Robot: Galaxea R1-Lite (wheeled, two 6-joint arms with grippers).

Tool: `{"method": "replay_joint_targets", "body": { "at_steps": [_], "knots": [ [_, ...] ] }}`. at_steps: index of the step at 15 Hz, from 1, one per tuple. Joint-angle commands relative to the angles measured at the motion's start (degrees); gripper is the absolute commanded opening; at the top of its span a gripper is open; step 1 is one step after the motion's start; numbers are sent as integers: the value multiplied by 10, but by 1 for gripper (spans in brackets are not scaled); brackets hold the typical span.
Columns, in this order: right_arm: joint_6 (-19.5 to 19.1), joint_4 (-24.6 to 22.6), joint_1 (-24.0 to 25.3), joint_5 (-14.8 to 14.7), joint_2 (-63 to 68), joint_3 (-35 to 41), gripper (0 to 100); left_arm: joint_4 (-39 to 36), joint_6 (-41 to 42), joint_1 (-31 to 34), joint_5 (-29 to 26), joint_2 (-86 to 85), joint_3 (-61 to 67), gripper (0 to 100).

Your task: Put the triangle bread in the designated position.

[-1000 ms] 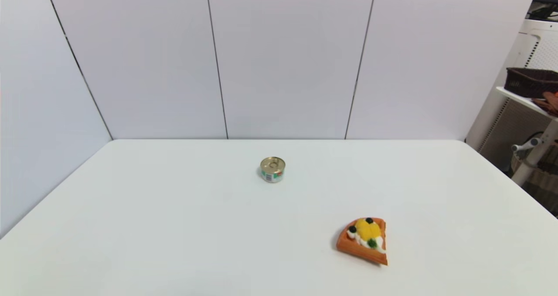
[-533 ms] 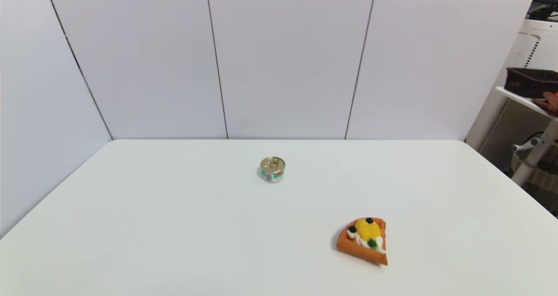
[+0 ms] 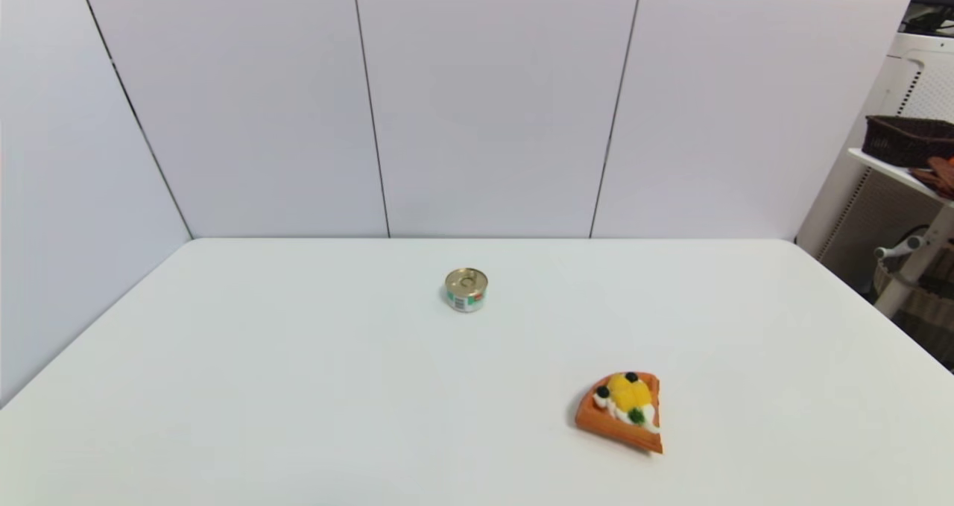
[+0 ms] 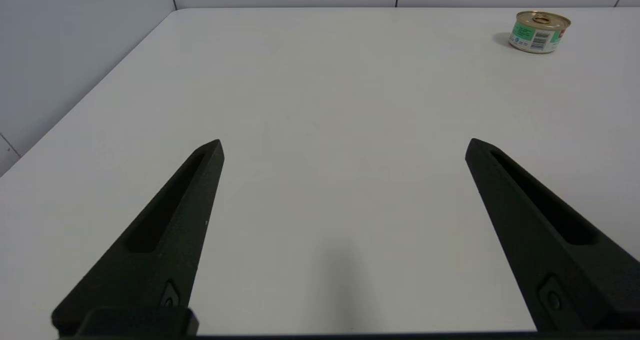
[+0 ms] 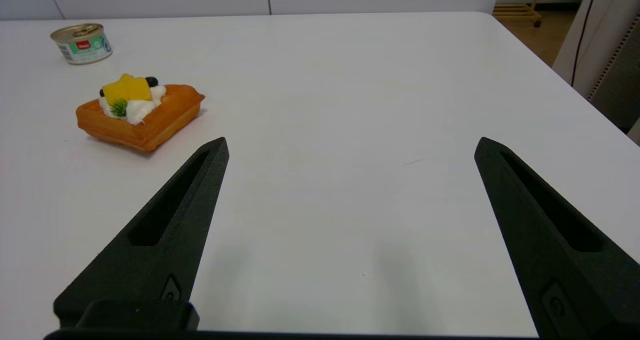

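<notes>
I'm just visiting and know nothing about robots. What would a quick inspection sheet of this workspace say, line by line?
Surface: white table, bare apart from two small items.
Job's things: triangle bread lies flat on the table's near right part, topping up, untouched.
Clutter: small tin can stands upright farther back near the middle, well apart from the bread.
Grippers: left gripper hangs over bare table at the near left, jaws wide open and empty; right gripper hangs over bare table at the near right, jaws wide open and empty, the bread off to one side ahead of it.
Cables: nothing seen on the table.
Surroundings: pale wall panels behind; a shelf with a dark basket at the far right.
</notes>
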Motion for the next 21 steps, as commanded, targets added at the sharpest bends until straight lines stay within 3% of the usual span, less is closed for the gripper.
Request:
{"method": "replay_joint_targets", "body": {
  "at_steps": [1,6,9,12,15,17,21],
  "knots": [
    [0,0,0,0,1,0,100,0,0,0,0,0,0,100],
    [0,0,0,0,1,0,100,3,-16,0,9,0,-2,100],
    [0,0,0,0,1,0,100,72,-9,0,-13,39,-67,100],
    [0,0,0,0,1,0,100,149,62,-4,-76,150,-165,100],
    [0,0,0,0,1,0,100,151,150,-7,-82,298,-257,100],
    [0,0,0,0,1,0,100,153,187,-13,-117,396,-319,100],
    [0,0,0,0,1,0,100,150,269,-76,-154,606,-423,100]
  ]
}}
